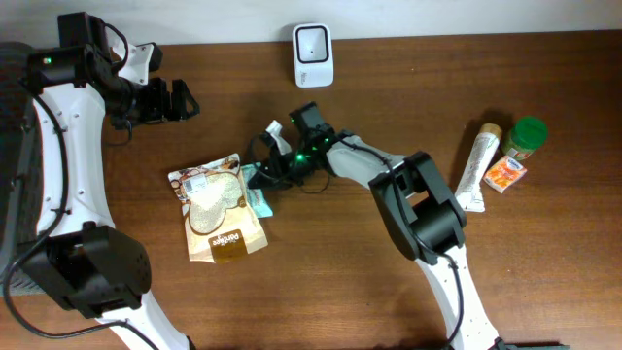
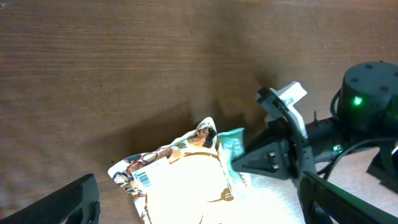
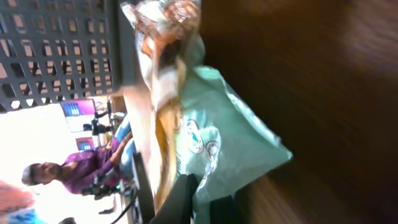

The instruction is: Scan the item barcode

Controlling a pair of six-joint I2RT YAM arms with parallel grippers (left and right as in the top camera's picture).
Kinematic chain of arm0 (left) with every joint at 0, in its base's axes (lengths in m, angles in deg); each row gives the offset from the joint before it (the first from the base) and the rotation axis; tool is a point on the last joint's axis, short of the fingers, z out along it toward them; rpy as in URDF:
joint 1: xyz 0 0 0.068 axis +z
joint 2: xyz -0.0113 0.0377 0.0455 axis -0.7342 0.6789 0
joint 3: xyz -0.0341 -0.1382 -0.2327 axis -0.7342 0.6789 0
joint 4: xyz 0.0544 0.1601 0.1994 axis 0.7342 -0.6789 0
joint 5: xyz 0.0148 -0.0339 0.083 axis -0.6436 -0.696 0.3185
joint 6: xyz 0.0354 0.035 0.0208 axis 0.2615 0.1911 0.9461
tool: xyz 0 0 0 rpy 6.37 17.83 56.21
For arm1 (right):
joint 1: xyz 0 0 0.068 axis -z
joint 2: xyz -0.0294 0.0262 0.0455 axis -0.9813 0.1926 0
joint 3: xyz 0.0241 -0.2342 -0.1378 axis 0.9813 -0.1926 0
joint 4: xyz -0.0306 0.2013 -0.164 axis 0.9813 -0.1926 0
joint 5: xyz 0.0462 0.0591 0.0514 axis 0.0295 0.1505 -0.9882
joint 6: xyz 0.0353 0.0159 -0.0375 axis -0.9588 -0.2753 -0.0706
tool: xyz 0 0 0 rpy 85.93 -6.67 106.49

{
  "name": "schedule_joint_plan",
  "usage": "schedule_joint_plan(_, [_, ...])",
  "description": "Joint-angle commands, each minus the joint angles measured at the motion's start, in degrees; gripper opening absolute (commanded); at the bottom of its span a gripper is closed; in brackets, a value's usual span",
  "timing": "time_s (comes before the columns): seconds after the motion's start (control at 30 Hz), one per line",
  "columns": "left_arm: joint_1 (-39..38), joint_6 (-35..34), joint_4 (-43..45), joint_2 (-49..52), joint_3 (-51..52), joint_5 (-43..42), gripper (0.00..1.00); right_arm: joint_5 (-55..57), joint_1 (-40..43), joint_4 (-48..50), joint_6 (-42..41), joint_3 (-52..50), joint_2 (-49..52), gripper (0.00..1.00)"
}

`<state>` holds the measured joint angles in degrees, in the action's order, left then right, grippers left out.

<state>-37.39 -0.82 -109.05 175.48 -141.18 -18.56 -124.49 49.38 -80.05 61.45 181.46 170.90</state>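
A teal packet (image 1: 259,192) lies on the wooden table beside a brown-and-white snack bag (image 1: 219,206). My right gripper (image 1: 260,176) reaches left and is shut on the packet's edge. In the right wrist view the teal packet (image 3: 231,124) sits pinched between my two dark fingers (image 3: 186,198). The white barcode scanner (image 1: 313,54) stands at the table's far edge. My left gripper (image 1: 185,100) hovers open at the upper left, holding nothing. From the left wrist view the snack bag (image 2: 180,186) shows a barcode label (image 2: 143,178), with the teal packet (image 2: 231,143) next to it.
A white tube (image 1: 475,160), a green-lidded jar (image 1: 528,137) and a small orange packet (image 1: 504,173) stand at the right. The right arm's cables (image 1: 292,160) hang near the packet.
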Motion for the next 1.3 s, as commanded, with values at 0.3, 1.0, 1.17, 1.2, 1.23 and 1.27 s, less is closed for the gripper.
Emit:
schedule_joint_plan(0.3, [-0.1,0.6,-0.1,-0.1,-0.3,-0.6,0.99,5.8,14.5,-34.0,34.1,0.0,-13.4,0.04])
schedule_joint_plan(1.0, [-0.1,0.5,-0.1,-0.1,-0.3,-0.6,0.99,21.4,21.0,-41.5,32.5,0.0,-13.3,0.3])
schedule_joint_plan(1.17, [-0.1,0.6,-0.1,-0.1,-0.3,-0.6,0.99,22.1,25.0,-43.3,34.9,0.0,-13.2,0.42])
schedule_joint_plan(1.2, [-0.1,0.6,-0.1,-0.1,-0.3,-0.6,0.99,22.1,25.1,-43.0,34.9,0.0,-13.0,0.44])
schedule_joint_plan(1.23, [-0.1,0.6,-0.1,-0.1,-0.3,-0.6,0.99,22.1,25.1,-42.5,34.9,0.0,-12.6,0.45])
schedule_joint_plan(1.27, [-0.1,0.5,0.0,-0.1,-0.3,-0.7,0.99,22.1,25.0,-42.2,34.9,0.0,-12.3,0.46])
